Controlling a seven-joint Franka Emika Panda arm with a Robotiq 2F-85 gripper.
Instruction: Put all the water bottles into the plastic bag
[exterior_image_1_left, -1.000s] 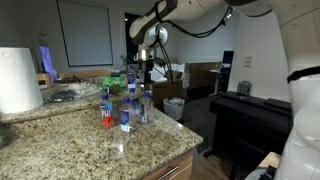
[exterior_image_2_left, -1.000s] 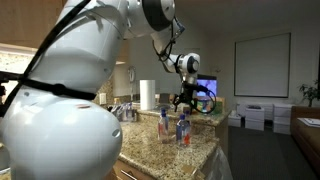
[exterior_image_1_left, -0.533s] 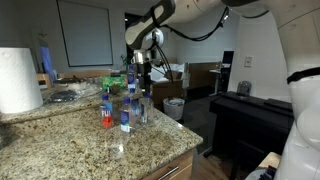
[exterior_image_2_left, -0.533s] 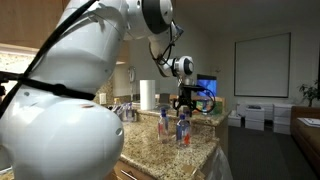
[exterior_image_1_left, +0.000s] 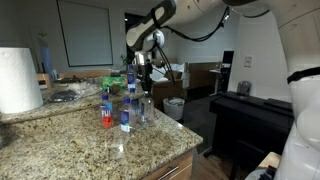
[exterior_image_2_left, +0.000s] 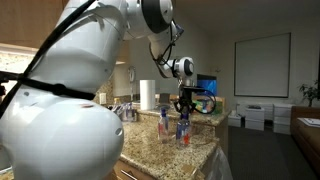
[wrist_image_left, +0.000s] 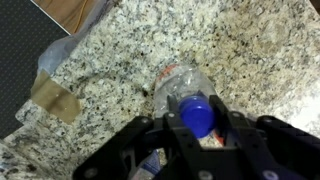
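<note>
In an exterior view, the pincer (exterior_image_1_left: 141, 88) hangs straight down from the arm over a water bottle (exterior_image_1_left: 142, 108) that stands upright on the granite counter (exterior_image_1_left: 90, 145), its tips level with the bottle's top. Just beside this bottle, toward the camera, stands a blue-labelled bottle (exterior_image_1_left: 125, 116). Beyond that one, farther from the gripped bottle, is the bottle with the red-orange label (exterior_image_1_left: 106, 113). A big white paper-towel roll (exterior_image_1_left: 18, 80) sits well apart from the gripped bottle, at the counter's far side.

In the exterior view from the opposite side, the pincer (exterior_image_2_left: 183, 107) again sits atop the same bottle (exterior_image_2_left: 182, 131), which is near the counter's (exterior_image_2_left: 170, 157) edge. Another bottle (exterior_image_2_left: 163, 124) stands just beside it, and the paper-towel roll (exterior_image_2_left: 147, 95) rises behind; the labels are too small to read here.

In the wrist view, the pincer (wrist_image_left: 197, 128) is drawn in on the bottle (wrist_image_left: 185, 85): the dark fingers (wrist_image_left: 168, 128) press against both sides of its blue cap (wrist_image_left: 197, 113), with no gap visible. The clear body stands on the speckled counter (wrist_image_left: 250, 50). A brown scrap (wrist_image_left: 55, 97) lies well apart from the bottle, at the counter's edge.
</note>
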